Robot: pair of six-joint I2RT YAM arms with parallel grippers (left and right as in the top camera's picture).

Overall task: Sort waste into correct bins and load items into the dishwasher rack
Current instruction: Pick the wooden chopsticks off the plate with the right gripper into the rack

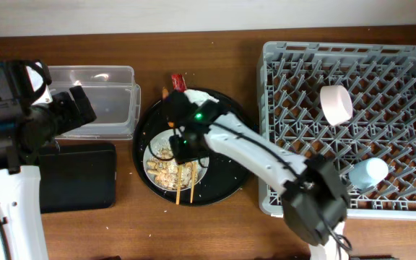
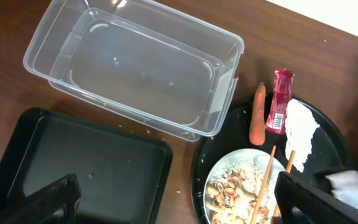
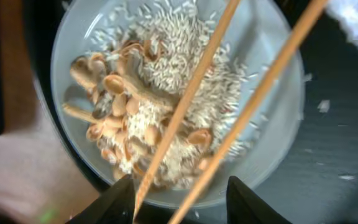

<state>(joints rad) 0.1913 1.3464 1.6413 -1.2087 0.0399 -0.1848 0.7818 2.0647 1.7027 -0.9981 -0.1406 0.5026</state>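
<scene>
**Chopsticks straddled, not yet pinched**

Nearest, the right gripper [image 3: 183, 205] hangs low over the wide shallow bowl [image 3: 277, 134]. Its two fingers are spread, one on each side of the near ends of the wooden chopsticks [image 3: 183, 106]. Nothing is pinched. The sticks lie slantwise across the rice and food scraps [image 3: 148, 118], so I judge the spread stance is meant to close on both at once and lift them clear before the bowl is emptied. The bowl sits on the round black tray [image 1: 217, 189].

To the left, the left gripper [image 2: 176, 186] hovers with its fingers wide apart and empty above the shallow black tray [image 2: 86, 155]. It appears to be waiting clear of the other arm. Just beyond lies the clear tub [image 2: 135, 68], with no waste in either bin.

On the far side of the round tray lie the carrot stick [image 2: 258, 115], the red wrapper [image 2: 279, 102] and the white tissue [image 2: 300, 134], close together.

On the right, the dishwasher rack [image 1: 269, 123] already holds the small white bowl [image 1: 335, 103] and the light-blue cup [image 1: 368, 172].

The wrapper carries a pale label, but its print is too small to read. No other writing shows.
</scene>
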